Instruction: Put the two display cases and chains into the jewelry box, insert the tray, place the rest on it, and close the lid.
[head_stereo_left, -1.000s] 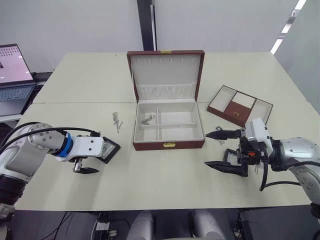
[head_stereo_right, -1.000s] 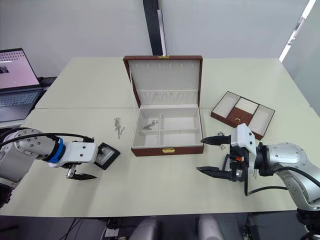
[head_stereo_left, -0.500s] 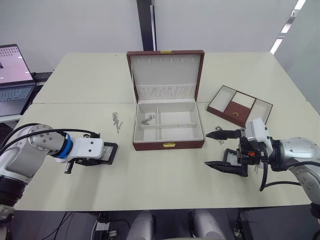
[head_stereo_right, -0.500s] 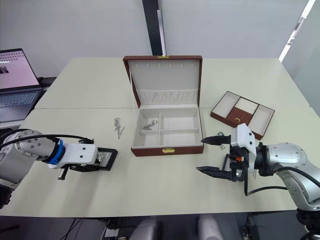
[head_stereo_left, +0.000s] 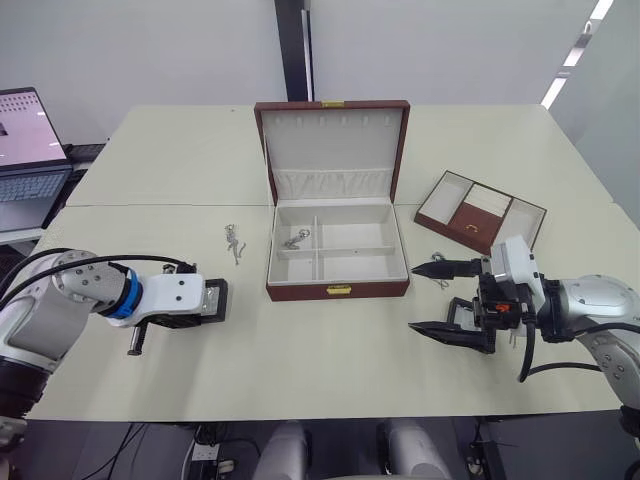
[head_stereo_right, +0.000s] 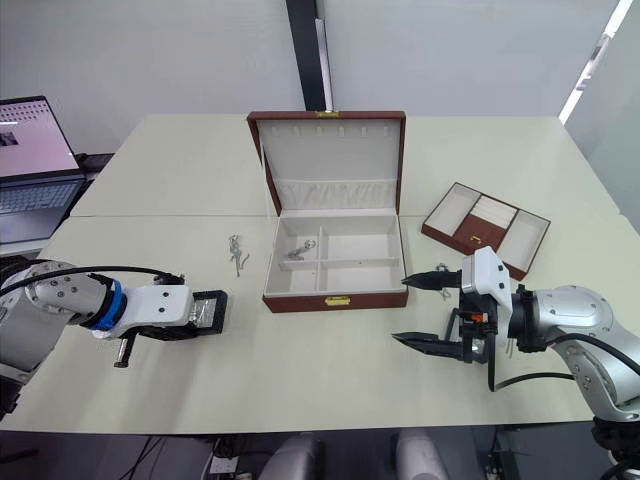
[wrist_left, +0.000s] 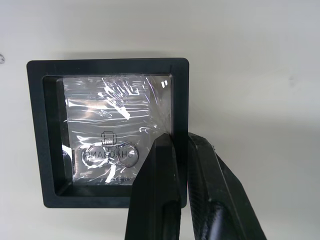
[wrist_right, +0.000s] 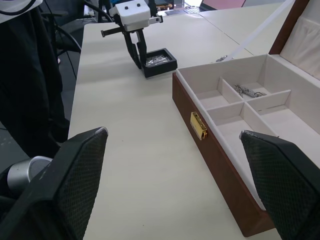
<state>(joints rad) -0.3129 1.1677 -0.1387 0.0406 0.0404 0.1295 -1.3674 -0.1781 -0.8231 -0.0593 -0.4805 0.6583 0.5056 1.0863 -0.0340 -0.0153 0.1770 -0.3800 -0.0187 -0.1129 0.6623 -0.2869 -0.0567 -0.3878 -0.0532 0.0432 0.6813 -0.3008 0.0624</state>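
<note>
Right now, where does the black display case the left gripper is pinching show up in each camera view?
Left eye view: black display case at lower left, left of the jewelry box.
Right eye view: the same spot.
Left wrist view: centre, left gripper clamped on its wall.
Right wrist view: upper middle.
Shared landmark: the jewelry box's front wall.

The left gripper (wrist_left: 181, 150) has turned and closed on one wall of the black display case (wrist_left: 107, 131), which before sat tilted just beyond its fingertips and now lies flat and square in its grip.
</note>
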